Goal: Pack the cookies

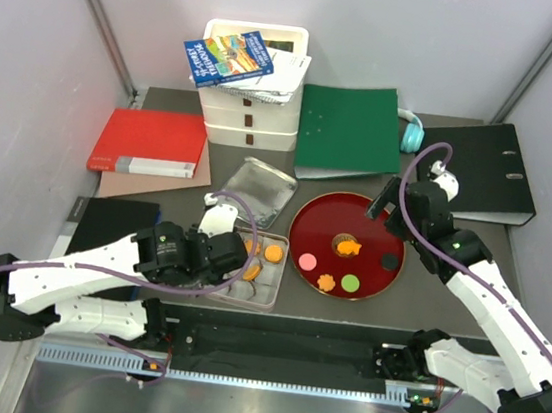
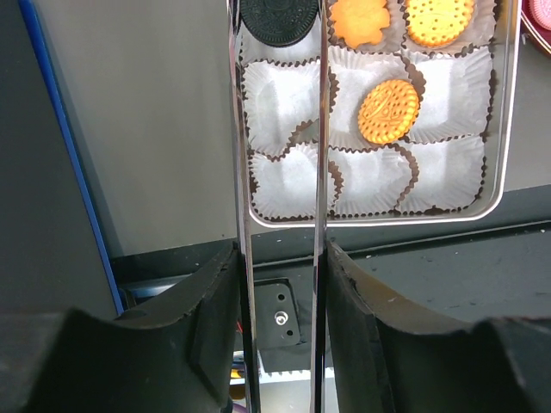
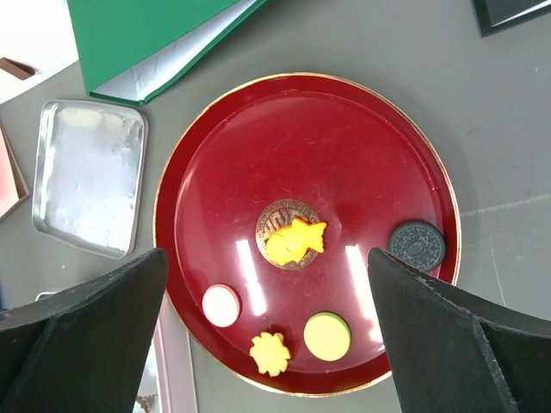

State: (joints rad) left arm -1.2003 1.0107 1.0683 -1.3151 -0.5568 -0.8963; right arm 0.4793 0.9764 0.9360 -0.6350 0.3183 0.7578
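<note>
Several cookies lie on the red plate [image 1: 321, 212]: an orange fish shape [image 3: 295, 241], a pink round [image 3: 221, 305], an orange flower [image 3: 270, 353], a green round [image 3: 327, 335] and a black one [image 3: 417, 245]. My right gripper [image 3: 267, 254] hangs open above them. The tin [image 2: 508, 129] of white paper cups holds two round orange cookies [image 2: 388, 110], an orange flower [image 2: 359, 19] and a black cookie [image 2: 277, 19]. My left gripper [image 2: 280, 258] holds metal tweezers [image 2: 320, 172]. Their blades flank the black cookie; I cannot tell whether they pinch it.
The tin's lid [image 1: 255, 189] lies behind the tin. A green folder [image 1: 351, 130], a black binder [image 1: 497, 173], teal headphones [image 1: 413, 133], white drawers [image 1: 247, 112] and a red book [image 1: 150, 141] line the back. A black book [image 1: 113, 222] lies at left.
</note>
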